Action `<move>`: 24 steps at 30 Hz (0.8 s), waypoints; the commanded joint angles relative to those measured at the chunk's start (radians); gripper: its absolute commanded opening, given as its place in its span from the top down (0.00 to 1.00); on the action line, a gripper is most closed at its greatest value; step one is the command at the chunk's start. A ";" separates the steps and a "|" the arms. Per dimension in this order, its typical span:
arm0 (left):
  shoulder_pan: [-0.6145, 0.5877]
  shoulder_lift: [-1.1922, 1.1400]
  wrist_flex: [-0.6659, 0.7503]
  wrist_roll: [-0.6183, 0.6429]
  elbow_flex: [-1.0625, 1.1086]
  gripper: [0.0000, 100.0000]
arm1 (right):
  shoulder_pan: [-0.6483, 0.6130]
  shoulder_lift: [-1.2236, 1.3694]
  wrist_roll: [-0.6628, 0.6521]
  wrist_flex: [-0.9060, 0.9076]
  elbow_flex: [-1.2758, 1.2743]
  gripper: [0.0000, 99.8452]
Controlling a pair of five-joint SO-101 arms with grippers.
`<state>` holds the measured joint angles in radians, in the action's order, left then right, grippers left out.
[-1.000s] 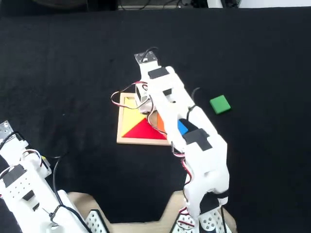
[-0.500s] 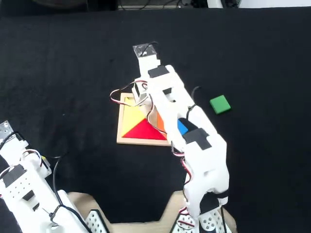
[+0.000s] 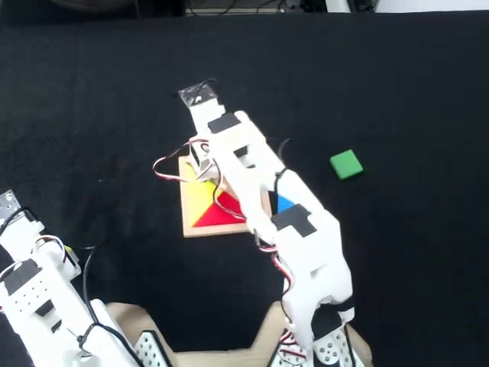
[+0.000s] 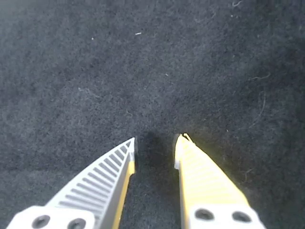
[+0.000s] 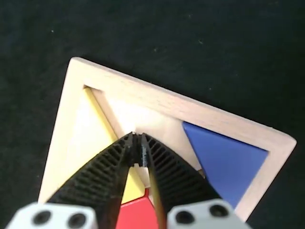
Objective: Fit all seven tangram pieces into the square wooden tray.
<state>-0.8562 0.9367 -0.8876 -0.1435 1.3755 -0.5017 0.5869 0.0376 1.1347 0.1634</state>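
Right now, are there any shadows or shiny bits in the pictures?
Left wrist view: a dark shadow sits on the black cloth between the left gripper's tips. Right wrist view: bright light washes the yellow triangle pale in the wooden tray, under the shut right gripper. High view: the cloth looks evenly dark, without glare.

The black ribbed pincer (image 5: 137, 143), fingers closed together, is positioned over the square wooden tray (image 5: 157, 98) on the black table (image 5: 190, 38). The tray holds a yellow triangular piece (image 5: 83, 138), a blue triangular piece (image 5: 224, 160) and a red piece (image 5: 138, 212), with bare wood between yellow and blue.
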 commanded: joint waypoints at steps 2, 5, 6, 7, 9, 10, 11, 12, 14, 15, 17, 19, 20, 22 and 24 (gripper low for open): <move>-0.007 0.015 0.017 0.011 -0.007 0.85 | -0.021 0.001 -0.008 0.014 0.054 0.99; -0.007 0.015 0.017 0.011 -0.007 0.85 | 0.003 -0.016 -0.008 0.044 0.093 0.99; -0.007 0.015 0.018 0.011 -0.007 0.85 | 0.014 -0.031 -0.008 0.066 0.110 0.99; -0.005 0.015 0.018 0.011 -0.007 0.85 | 0.026 -0.056 -0.008 0.092 0.128 0.99; 0.030 0.015 0.018 0.011 -0.007 0.85 | 0.052 -0.130 -0.011 0.152 0.159 0.99; 0.059 0.015 0.018 0.011 -0.007 0.85 | 0.064 -0.173 -0.015 0.183 0.168 0.99; 0.088 0.015 0.018 0.011 -0.007 0.85 | 0.078 -0.222 -0.017 0.209 0.165 0.99; 0.122 0.015 0.018 0.009 -0.013 0.85 | 0.095 -0.271 -0.021 0.236 0.163 0.99; 0.196 0.015 0.018 0.009 -0.031 0.85 | 0.147 -0.367 -0.080 0.281 0.142 0.99; 0.231 0.015 0.018 0.009 -0.056 0.85 | 0.181 -0.421 -0.110 0.299 0.127 0.99; 0.286 0.015 0.018 0.009 -0.137 0.85 | 0.267 -0.519 -0.153 0.319 0.088 0.99; 0.343 0.015 0.017 0.003 -0.223 0.85 | 0.384 -0.616 -0.172 0.315 0.033 0.99; 0.383 0.015 0.011 0.002 -0.266 0.85 | 0.448 -0.656 -0.175 0.307 0.001 0.99; 0.476 0.006 -0.029 0.002 -0.351 0.85 | 0.569 -0.722 -0.176 0.270 -0.082 0.99; 0.621 -0.003 -0.112 0.008 -0.437 0.85 | 0.663 -0.760 -0.176 0.212 -0.193 0.99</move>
<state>-0.4557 0.9352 -0.8999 -0.1435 1.1393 0.0153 -0.0775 -0.1281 1.4108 0.0760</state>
